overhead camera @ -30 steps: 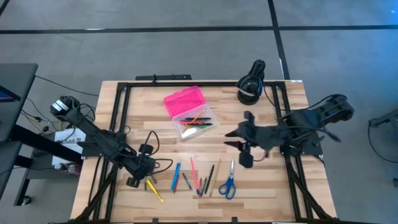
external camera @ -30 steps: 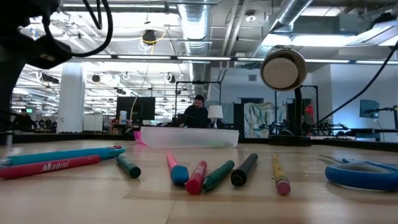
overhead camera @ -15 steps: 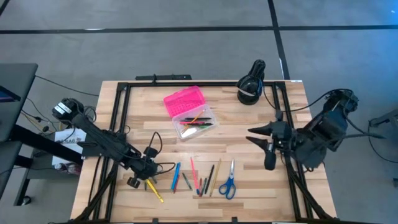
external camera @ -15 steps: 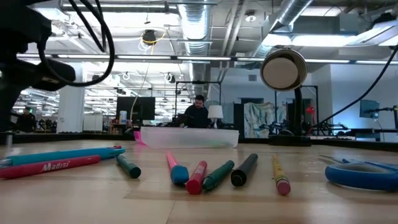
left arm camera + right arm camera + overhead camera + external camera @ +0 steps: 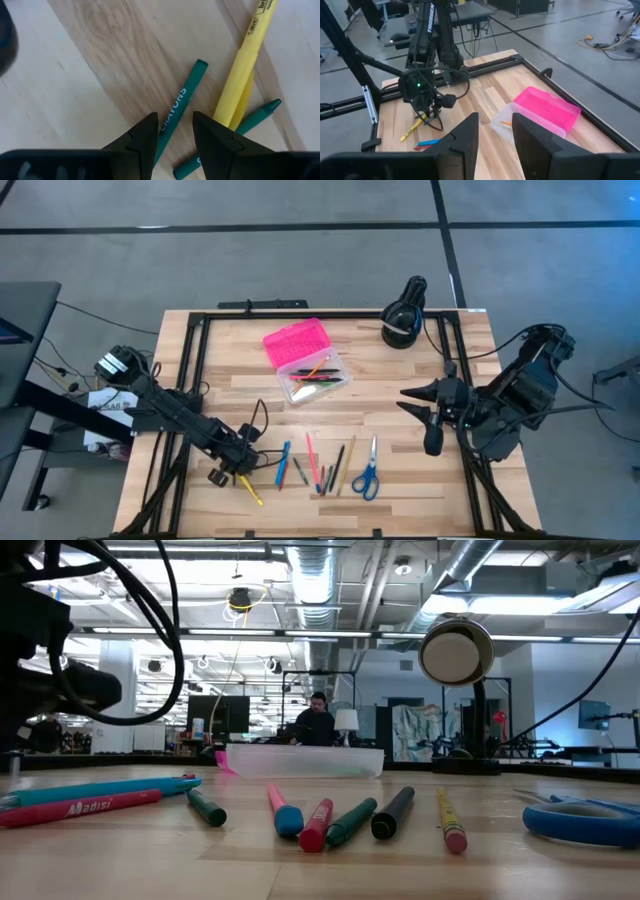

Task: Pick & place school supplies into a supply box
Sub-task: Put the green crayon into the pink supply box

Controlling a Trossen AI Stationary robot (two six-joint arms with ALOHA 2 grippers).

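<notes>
Left gripper: my left gripper point(image 5: 236, 470) hangs low over the front-left part of the table point(image 5: 420, 480), its fingers point(image 5: 145, 137) parted by a narrow gap and empty; a green crayon point(image 5: 181, 107) lies on the wood straight ahead of that gap, and I cannot tell whether a fingertip touches it.
Right gripper: my right gripper point(image 5: 415, 402) is raised near the table's right side, fingers point(image 5: 465, 135) parted and holding nothing.
Supply box: the supply box point(image 5: 305, 360) sits open at the middle back, pink lid point(image 5: 296, 342) thrown back, several pens already in the clear base.
Loose supplies: a blue pen point(image 5: 284, 463), a pink pen point(image 5: 311, 458) and other pencils lie in a fan along the front middle; the scissors point(image 5: 367, 474) lie just to their right.
Edges and room: the black frame rail point(image 5: 198, 350) runs close beside my left arm; bare wood lies between the box and the fan, and between the scissors and the right rail. A black round device point(image 5: 403, 320) stands at the back right.
Left wrist view only: a yellow highlighter point(image 5: 245, 65) crosses over a second green crayon point(image 5: 250, 120), just beside the first.
Low view only: a person point(image 5: 318, 725) sits in the room beyond the box's clear base point(image 5: 305, 761).
Right wrist view only: a green light glows on my left arm's wrist point(image 5: 419, 86).
</notes>
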